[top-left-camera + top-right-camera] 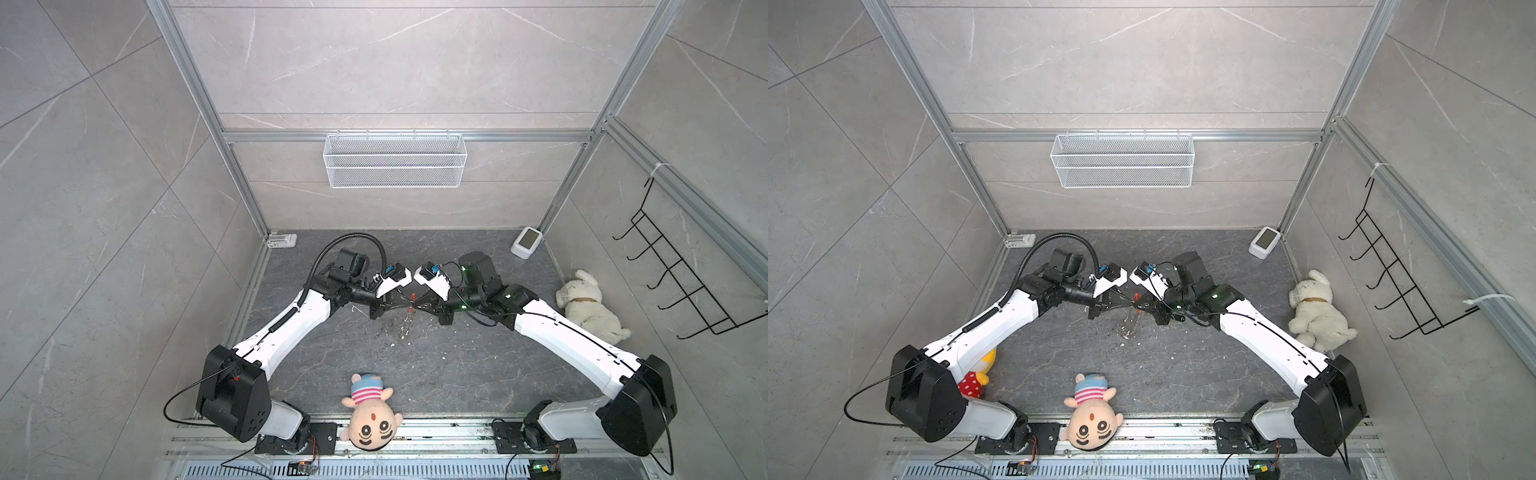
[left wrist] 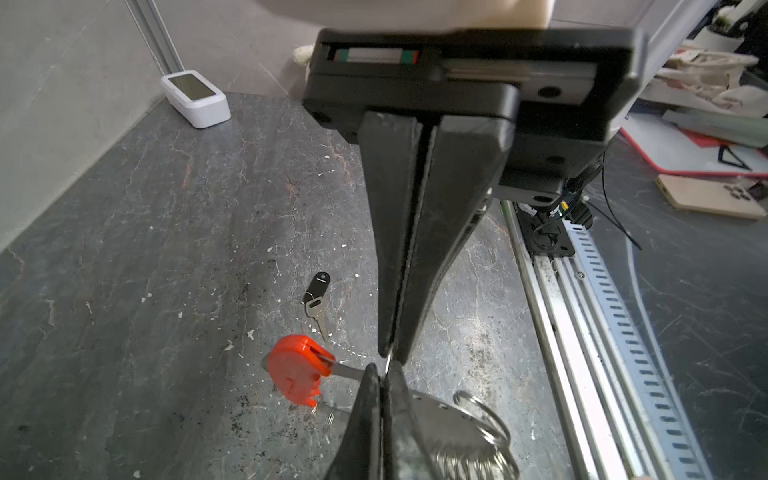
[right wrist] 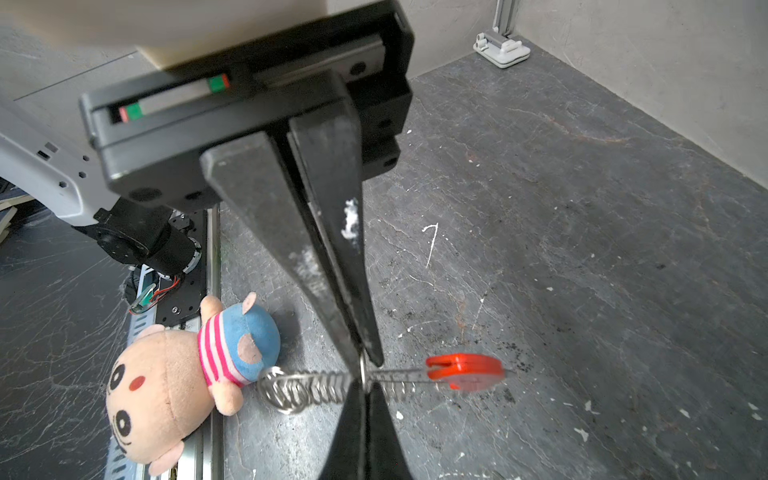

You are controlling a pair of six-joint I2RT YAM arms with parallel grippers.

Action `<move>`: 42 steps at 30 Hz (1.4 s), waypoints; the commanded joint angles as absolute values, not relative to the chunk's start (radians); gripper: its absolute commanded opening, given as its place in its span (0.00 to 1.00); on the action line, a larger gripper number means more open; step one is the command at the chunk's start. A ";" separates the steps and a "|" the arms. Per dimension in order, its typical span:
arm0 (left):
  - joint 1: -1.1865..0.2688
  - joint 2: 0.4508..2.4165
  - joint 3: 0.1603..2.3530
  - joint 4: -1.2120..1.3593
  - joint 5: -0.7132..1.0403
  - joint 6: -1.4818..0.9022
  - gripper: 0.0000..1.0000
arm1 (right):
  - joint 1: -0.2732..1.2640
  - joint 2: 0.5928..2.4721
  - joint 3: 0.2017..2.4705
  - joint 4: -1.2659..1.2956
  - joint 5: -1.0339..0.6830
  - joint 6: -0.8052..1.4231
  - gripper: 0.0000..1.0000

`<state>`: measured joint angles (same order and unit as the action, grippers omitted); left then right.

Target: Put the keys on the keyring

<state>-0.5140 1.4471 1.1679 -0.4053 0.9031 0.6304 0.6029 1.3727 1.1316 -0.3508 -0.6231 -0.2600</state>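
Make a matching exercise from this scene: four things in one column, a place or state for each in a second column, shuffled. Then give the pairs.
1. keys
2. keyring
3. white plush dog
4. mesh basket

A. hangs on the back wall
B. lies at the right edge of the table
C. pinched by the left gripper and the right gripper
D. lies loose on the table, untouched

Pairs: 1-D, 2-C, 3-B, 4-A

Both top views looked steeply down over the whole bench (image 1: 478, 374). Each wrist camera peered close along its fingers (image 2: 390, 228), sharing the keyring (image 3: 307, 390).
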 commanded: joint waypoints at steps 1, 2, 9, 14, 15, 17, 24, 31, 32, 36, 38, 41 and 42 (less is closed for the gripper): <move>-0.516 1.464 1.218 -0.424 0.971 0.639 0.00 | 0.620 1.356 1.186 -0.337 -0.660 -0.272 0.00; -0.517 1.469 1.223 -0.433 0.983 0.641 0.00 | 0.619 1.357 1.187 -0.337 -0.660 -0.273 0.00; -0.495 1.417 1.118 -0.212 1.045 0.529 0.00 | 0.615 1.337 1.174 -0.282 -0.585 -0.184 0.13; -0.451 1.353 0.943 0.321 1.065 0.186 0.00 | 0.577 1.269 1.067 -0.147 -0.601 -0.101 0.36; -0.451 1.350 0.926 0.382 1.065 0.146 0.00 | 0.569 1.259 1.043 -0.116 -0.618 -0.085 0.36; -0.451 1.347 0.889 0.538 1.068 0.042 0.00 | 0.556 1.250 1.011 -0.064 -0.658 -0.058 0.35; -0.451 1.356 0.863 0.739 1.083 -0.104 0.00 | 0.540 1.279 0.993 0.009 -0.727 -0.026 0.31; -0.452 1.356 0.862 0.778 1.103 -0.141 0.00 | 0.537 1.295 1.012 0.038 -0.735 -0.012 0.30; -0.453 1.356 0.861 0.782 1.103 -0.143 0.00 | 0.537 1.296 1.014 0.036 -0.733 -0.010 0.30; -0.452 1.367 0.848 0.838 1.094 -0.189 0.00 | 0.532 1.285 1.017 0.023 -0.707 0.000 0.30; -0.452 1.360 0.840 0.816 1.045 -0.184 0.00 | 0.515 1.266 1.020 -0.019 -0.617 0.021 0.30; -0.454 1.315 0.816 0.703 0.941 -0.113 0.00 | 0.458 1.224 0.989 -0.111 -0.340 0.113 0.31; -0.455 1.302 0.806 0.685 0.921 -0.102 0.00 | 0.440 1.222 0.972 -0.153 -0.239 0.160 0.32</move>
<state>-0.4538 1.3689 0.8120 0.6998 1.0031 -0.1478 0.4858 1.2633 0.9981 -0.0471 -0.5198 0.0505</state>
